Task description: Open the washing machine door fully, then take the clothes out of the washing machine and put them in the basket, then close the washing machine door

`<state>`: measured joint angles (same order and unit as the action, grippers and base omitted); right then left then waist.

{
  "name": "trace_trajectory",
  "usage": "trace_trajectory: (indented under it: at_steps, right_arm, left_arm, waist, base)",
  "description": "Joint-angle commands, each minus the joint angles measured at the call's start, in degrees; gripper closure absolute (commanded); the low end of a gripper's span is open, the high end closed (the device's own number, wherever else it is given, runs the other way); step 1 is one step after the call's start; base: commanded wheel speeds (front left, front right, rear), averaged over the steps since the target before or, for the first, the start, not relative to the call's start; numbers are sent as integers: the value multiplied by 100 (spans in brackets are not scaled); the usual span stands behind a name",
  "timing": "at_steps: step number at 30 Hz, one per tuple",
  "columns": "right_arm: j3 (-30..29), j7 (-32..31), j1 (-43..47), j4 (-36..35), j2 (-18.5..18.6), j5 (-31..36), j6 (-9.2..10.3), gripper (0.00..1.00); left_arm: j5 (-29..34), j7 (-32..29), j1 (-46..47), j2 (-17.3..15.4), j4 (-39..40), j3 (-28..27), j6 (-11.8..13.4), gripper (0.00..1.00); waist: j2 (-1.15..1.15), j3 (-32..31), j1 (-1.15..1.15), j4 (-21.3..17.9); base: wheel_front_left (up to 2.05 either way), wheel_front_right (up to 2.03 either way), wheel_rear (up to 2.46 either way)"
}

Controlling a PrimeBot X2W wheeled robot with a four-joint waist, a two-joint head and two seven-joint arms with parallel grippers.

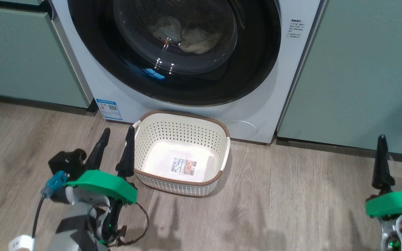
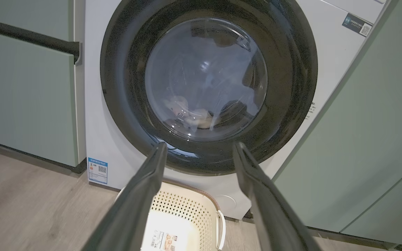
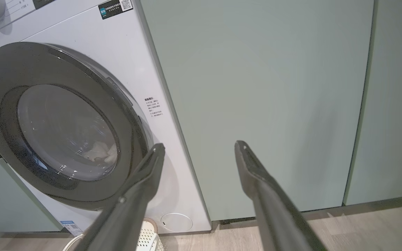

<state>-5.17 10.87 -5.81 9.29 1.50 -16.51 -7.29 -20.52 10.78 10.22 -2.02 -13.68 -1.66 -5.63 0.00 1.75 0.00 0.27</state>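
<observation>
Low at the head view's left, the left end effector [image 1: 118, 129] hangs over the wood floor [image 1: 291, 195]. Its two dark fingers are spread wide and grip nothing, and the inner one is just beside the basket [image 1: 181, 116]. That basket, a cream-white perforated tub with a brown rim, white handles and a paper label [image 1: 183, 166] inside, stands on the floor just in front of the washing machine [image 1: 110, 90]. The white machine sits between sage-green cabinet panels [image 1: 12, 52], with a blue sticker [image 1: 109, 109] low on its left and a round flap [image 1: 241, 129] low on its right. Its washing machine door [image 1: 257, 52], a glossy black ring round bulging clear glass, is closed. Behind the glass, pale cream clothes [image 1: 194, 40] lie crumpled low in the drum. At the far right, the right end effector [image 1: 395, 139] is spread wide, holding nothing.
</observation>
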Motion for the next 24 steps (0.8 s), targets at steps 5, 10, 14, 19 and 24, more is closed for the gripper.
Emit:
trace_trajectory:
  at_steps: [5,10,14,19,24]
  right_arm:
    - [85,145,-425,-255,121,447,-17,0]
    - [94,229,-457,-253,126,791,-18,0]
    - [96,297,-478,-241,130,1035,-19,0]
    - [111,382,-507,-229,136,1295,-20,0]
    - [114,413,-507,-158,138,1227,-20,0]
  left_arm:
    - [418,154,464,-78,234,-117,56,0]
    - [743,238,522,-81,224,-117,69,0]
    - [1009,306,559,-83,232,-101,82,0]
    - [1333,390,613,-85,265,-92,94,0]
    - [1341,422,634,-86,205,-106,75,0]
  waist:
    - [0,19,0,7]
    - [0,9,0,11]
    - [0,-4,0,13]
    - [0,-9,0,12]
    - [0,-8,0,12]
  base:
    - [0,0,0]
    - [0,0,0]
    - [0,0,0]
    - [0,0,0]
    - [0,0,0]
